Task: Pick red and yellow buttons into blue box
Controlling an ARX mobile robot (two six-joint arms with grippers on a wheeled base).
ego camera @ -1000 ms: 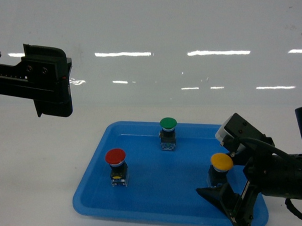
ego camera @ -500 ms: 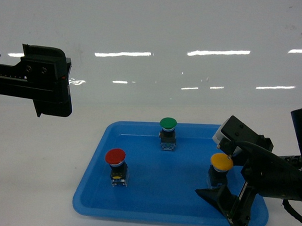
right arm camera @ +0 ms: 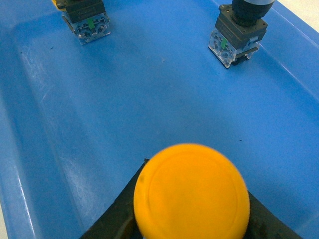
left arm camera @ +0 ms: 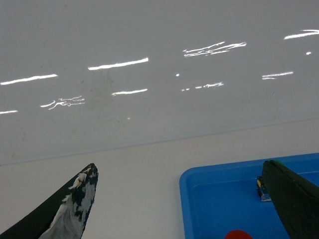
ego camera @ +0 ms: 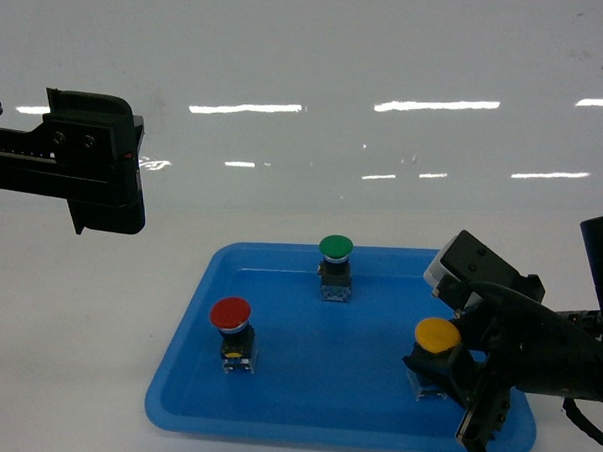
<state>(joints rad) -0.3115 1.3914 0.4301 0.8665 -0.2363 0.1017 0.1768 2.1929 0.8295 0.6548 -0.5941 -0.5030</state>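
The right pincer [ego camera: 443, 370] grips the yellow button [ego camera: 437, 334] in the tray [ego camera: 189, 391]; lift straight up, clear of the rim. The left pincer [left arm camera: 184, 199] hangs wide.

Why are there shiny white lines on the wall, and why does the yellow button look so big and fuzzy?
Head view: the white streaks are lamp glare on a glossy wall. Left wrist view: the same glare streaks, slanted. Right wrist view: the yellow button sits very close to the camera, so it looks huge with soft edges, while the blue tray behind stays sharper.
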